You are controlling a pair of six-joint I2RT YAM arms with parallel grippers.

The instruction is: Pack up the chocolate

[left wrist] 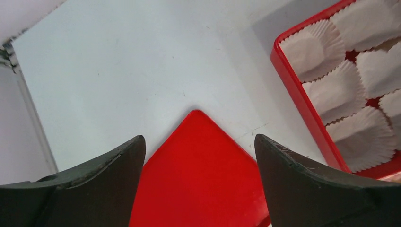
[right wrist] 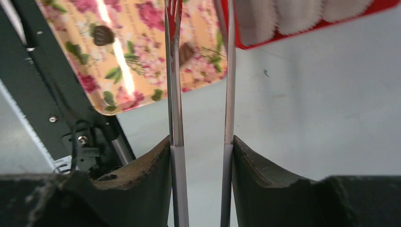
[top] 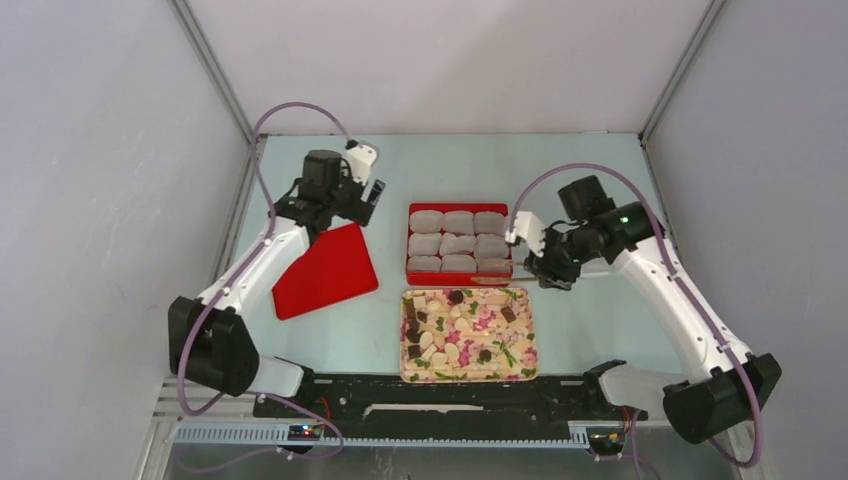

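Note:
The chocolate (top: 456, 297) lies as small dark and cream pieces scattered on a floral tray (top: 531, 340); two dark pieces (right wrist: 104, 34) show in the right wrist view. Behind the tray stands a red box (top: 459, 207) of white paper cups (top: 458, 243). My right gripper (top: 537, 263) (right wrist: 201, 142) holds metal tongs (right wrist: 174, 71), whose two arms stand apart and reach toward the box's near right corner. The tong tips run out of the wrist view. My left gripper (top: 368, 198) (left wrist: 198, 142) hangs open over the far corner of a flat red lid (left wrist: 201, 179), holding nothing.
The red lid (top: 325, 270) lies left of the box. White enclosure walls surround the table on three sides. A black rail (top: 450, 395) with the arm bases runs along the near edge, just in front of the floral tray (right wrist: 142, 101).

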